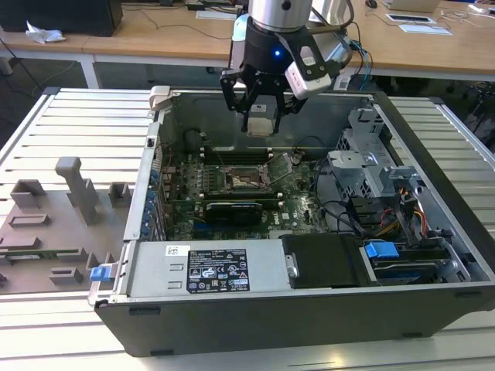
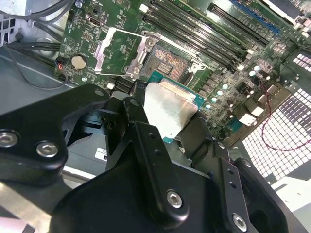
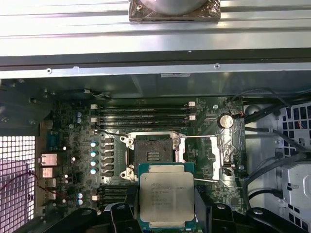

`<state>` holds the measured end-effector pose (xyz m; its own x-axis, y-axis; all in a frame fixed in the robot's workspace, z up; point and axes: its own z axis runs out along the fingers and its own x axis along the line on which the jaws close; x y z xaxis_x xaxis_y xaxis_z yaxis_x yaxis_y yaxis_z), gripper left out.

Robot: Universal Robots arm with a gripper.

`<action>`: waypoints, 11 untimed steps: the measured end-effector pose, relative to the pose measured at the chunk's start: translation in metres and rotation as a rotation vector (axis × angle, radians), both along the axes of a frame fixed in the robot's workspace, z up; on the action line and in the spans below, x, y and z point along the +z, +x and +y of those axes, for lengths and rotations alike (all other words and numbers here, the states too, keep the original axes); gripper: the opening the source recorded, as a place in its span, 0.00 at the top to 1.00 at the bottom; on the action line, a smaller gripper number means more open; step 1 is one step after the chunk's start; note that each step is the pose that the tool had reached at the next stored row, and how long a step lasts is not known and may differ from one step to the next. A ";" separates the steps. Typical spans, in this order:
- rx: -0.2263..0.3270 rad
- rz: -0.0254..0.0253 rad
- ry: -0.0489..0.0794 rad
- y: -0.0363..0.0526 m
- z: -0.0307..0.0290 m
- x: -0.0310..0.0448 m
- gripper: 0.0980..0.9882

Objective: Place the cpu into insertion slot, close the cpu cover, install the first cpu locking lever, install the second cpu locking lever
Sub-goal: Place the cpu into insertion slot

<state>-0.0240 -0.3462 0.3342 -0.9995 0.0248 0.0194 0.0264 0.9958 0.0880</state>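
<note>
End effector (image 1: 261, 116): clamped on the cpu (image 3: 166, 199) by two opposite edges, silvery top facing up.
Cpu position: held in the air inside the open computer case (image 1: 309, 313), above the green motherboard (image 3: 73, 145), just short of the insertion slot (image 3: 153, 153).
Insertion slot: uncovered, dark contact field exposed, nothing seated.
Cpu cover (image 3: 216, 158): swung open, lying beside the slot.
Case: on the slatted surface (image 1: 77, 124).

cpu (image 3: 166, 196): flat square chip with a green edge, pale metal top facing up, level, up in the air above the socket, not seated
socket (image 3: 152, 154): dark square with a silvery rim, contacts bare
cover (image 3: 224, 156): thin silvery frame plate with a cut-out centre, swung open to one side of the socket
</note>
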 end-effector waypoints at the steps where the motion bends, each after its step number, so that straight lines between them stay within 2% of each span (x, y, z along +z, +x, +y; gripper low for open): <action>1: 0.000 0.0000 0.000 0.0000 0.0000 -0.0003 0.50; 11: 0.000 -0.0001 0.000 0.0000 0.0000 -0.0048 0.50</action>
